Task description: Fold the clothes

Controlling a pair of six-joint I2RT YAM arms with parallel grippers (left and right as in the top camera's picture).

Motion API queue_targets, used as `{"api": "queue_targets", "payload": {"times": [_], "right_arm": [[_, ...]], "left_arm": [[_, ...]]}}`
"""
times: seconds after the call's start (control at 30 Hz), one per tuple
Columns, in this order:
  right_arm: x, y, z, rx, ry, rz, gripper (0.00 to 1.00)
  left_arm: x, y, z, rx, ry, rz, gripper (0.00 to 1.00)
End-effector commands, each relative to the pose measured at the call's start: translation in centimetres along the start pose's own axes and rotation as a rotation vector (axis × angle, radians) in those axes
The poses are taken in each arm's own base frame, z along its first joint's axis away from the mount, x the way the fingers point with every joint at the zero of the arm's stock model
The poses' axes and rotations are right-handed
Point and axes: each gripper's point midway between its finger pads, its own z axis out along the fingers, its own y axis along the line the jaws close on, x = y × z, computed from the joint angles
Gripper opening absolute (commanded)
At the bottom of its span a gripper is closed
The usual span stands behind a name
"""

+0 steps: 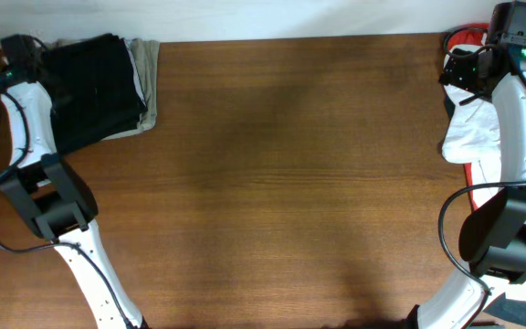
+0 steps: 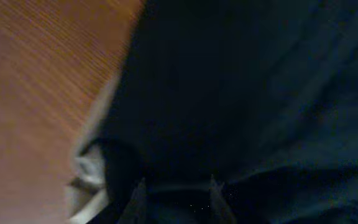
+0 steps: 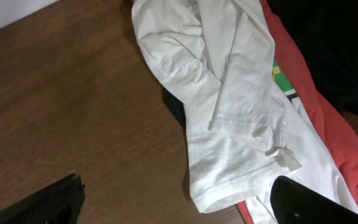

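Note:
A folded black garment (image 1: 91, 82) lies at the table's far left corner on a khaki-beige one (image 1: 146, 87). My left gripper (image 1: 16, 57) is at its left edge. In the left wrist view the black fabric (image 2: 241, 93) fills most of the frame, and my fingers (image 2: 179, 194) are close together with black fabric between them. A crumpled white garment (image 1: 476, 135) lies at the right edge over a red one (image 1: 468, 38). My right gripper (image 1: 466, 73) hovers above them, open and empty (image 3: 179, 208), over the white garment's (image 3: 229, 106) hem. The red garment (image 3: 328, 143) lies beside it.
The brown wooden table (image 1: 290, 183) spans the middle between the two piles. Pale fabric edges (image 2: 89, 171) peek out under the black garment. More black fabric (image 3: 334, 50) and a white piece with a green print (image 3: 283, 78) lie by the red garment.

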Motion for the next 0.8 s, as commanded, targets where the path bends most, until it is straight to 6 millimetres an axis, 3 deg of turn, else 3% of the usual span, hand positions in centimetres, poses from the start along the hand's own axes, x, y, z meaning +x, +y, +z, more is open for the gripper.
{"api": "queue_targets", "payload": {"times": [0.0,0.03,0.07,0.1,0.2,0.3,0.33,0.43,0.53,0.6,0.77], "right_arm": [[-0.6,0.0,-0.8,0.008,-0.024,-0.002,0.99],[-0.6,0.0,-0.8,0.008,-0.024,-0.002,0.99],[-0.6,0.0,-0.8,0.008,-0.024,-0.002,0.99],[-0.6,0.0,-0.8,0.008,-0.024,-0.002,0.98],[-0.6,-0.1,-0.8,0.009,-0.025,-0.002,0.99],[-0.6,-0.1,-0.8,0.009,-0.025,-0.002,0.99],[-0.6,-0.1,-0.8,0.009,-0.025,-0.002,0.99],[-0.6,0.0,-0.8,0.008,-0.024,-0.002,0.99],[-0.6,0.0,-0.8,0.008,-0.024,-0.002,0.99],[-0.6,-0.1,-0.8,0.009,-0.025,-0.002,0.99],[-0.6,-0.1,-0.8,0.009,-0.025,-0.002,0.99]], "left_arm": [[-5.7,0.8,-8.8,0.089,-0.158,-0.079,0.58],[-6.2,0.1,-10.2,0.144,-0.173,-0.079,0.80],[-6.4,-0.4,-11.2,0.184,-0.177,-0.076,0.92],[-6.4,-1.6,-13.4,0.284,-0.167,-0.066,0.99],[-5.0,-4.5,-17.7,0.503,-0.102,-0.040,0.99],[-2.1,-7.2,-24.8,0.791,0.017,-0.017,0.99],[-1.4,-7.5,-26.0,0.829,0.048,-0.017,0.99],[1.8,-6.6,-30.2,0.854,0.147,-0.004,0.99],[3.3,-5.3,-34.0,0.849,0.165,-0.004,0.99],[5.6,-4.0,-37.6,0.843,0.182,0.035,0.99],[8.3,-1.6,-43.5,0.793,0.090,0.141,0.99]]}}
